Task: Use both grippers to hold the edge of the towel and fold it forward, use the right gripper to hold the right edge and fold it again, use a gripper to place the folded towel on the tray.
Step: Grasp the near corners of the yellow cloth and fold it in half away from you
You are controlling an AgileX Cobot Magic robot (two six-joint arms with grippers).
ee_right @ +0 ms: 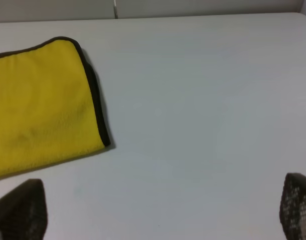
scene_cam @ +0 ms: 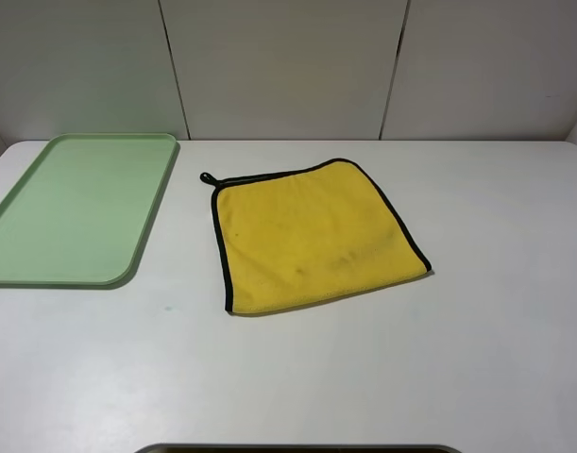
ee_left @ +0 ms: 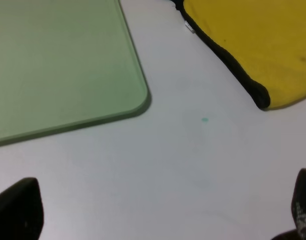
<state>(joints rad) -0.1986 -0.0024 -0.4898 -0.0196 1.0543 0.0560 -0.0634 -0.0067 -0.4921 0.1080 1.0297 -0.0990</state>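
Yellow towel [scene_cam: 312,236] lies flat on the table [scene_cam: 496,359], right of the tray [scene_cam: 71,208]. Our left pincer [ee_left: 160,215] and right pincer [ee_right: 158,210] gape wide, empty.

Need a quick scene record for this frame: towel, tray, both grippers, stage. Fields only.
towel: flat on table, right of tray, not touching it
black trim: shows on left, far, right sides; near side plain yellow
tray: nothing in it
left gripper: open, over bare table, holding nothing
right gripper: open, holding nothing
stage: towel not yet on tray
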